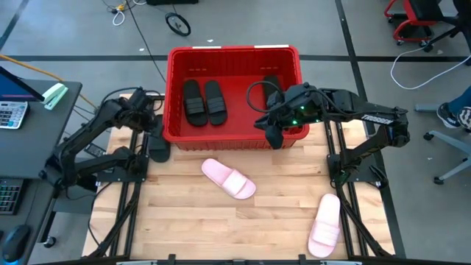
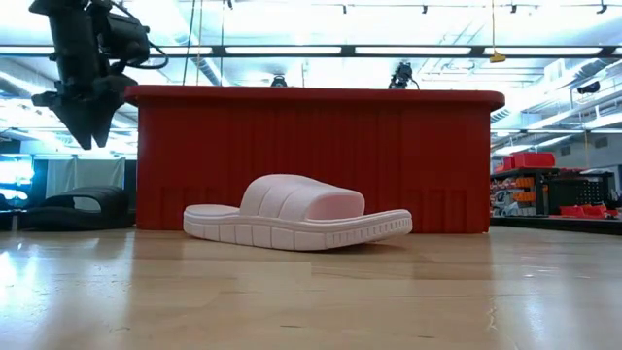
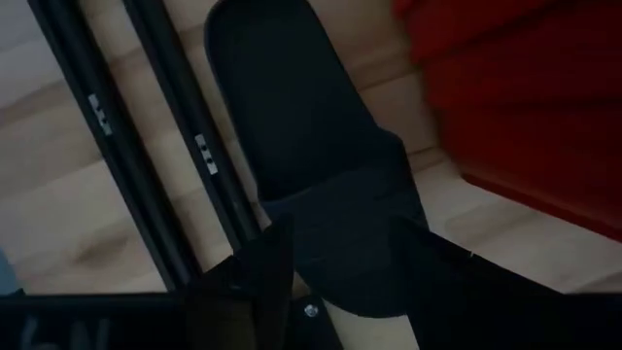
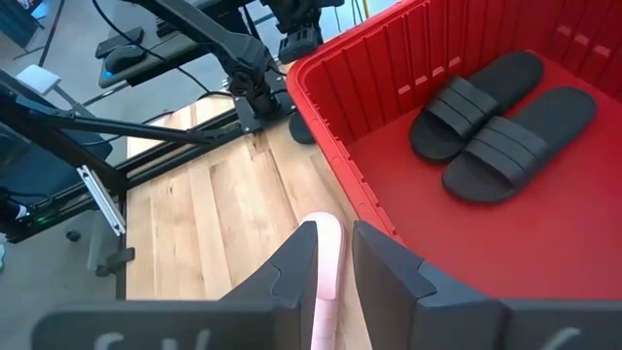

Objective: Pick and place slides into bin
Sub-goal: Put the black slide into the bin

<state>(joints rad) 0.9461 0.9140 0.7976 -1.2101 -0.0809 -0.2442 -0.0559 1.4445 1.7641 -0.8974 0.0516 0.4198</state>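
Beside the red bin [image 1: 234, 53], our open left gripper [image 3: 335, 258] hovers well above a black slide [image 3: 316, 156]; the right gripper [image 1: 274, 136] hangs empty, nearly closed.

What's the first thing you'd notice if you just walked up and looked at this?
The big red bin at the table's far edge, with black slides lying inside. Next, a pink slide alone on the wood in front of it. The left claw is open over a black slide beside the bin.

Bin [image 1: 234, 53] interior: two black slides [image 1: 204, 101] occupying the left half; middle floor lying open.
Table [image 1: 184, 221] front-left: standing clear.
Table centre: pink slide [image 1: 229, 178] blocking.
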